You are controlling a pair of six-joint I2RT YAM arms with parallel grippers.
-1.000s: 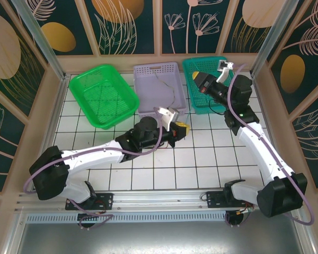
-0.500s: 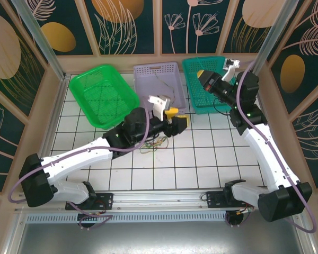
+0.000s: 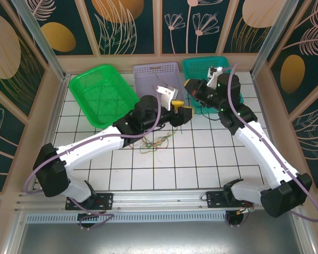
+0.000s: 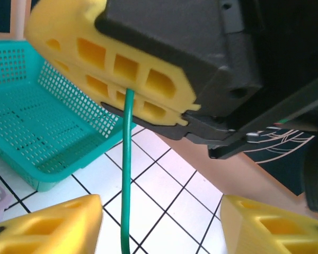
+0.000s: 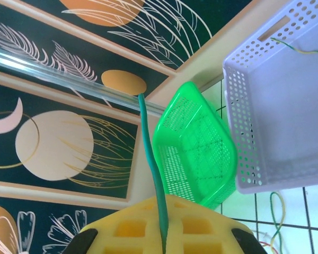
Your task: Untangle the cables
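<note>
Cable bunch (image 3: 156, 142): loose on mid-bench, beside the left arm. Green cable (image 4: 127, 153): single strand, clamped in the closed right end effector (image 4: 122, 84), hanging between the parted fingers of the left end effector (image 4: 160, 225) without touching them. Both end effectors sit toward the bench's far edge, before lavender basket (image 3: 148, 71) and teal basket (image 4: 74, 111).

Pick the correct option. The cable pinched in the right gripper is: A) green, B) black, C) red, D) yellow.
A: in the right wrist view the right gripper has its jaws closed on a green cable that runs up from between them.
</note>
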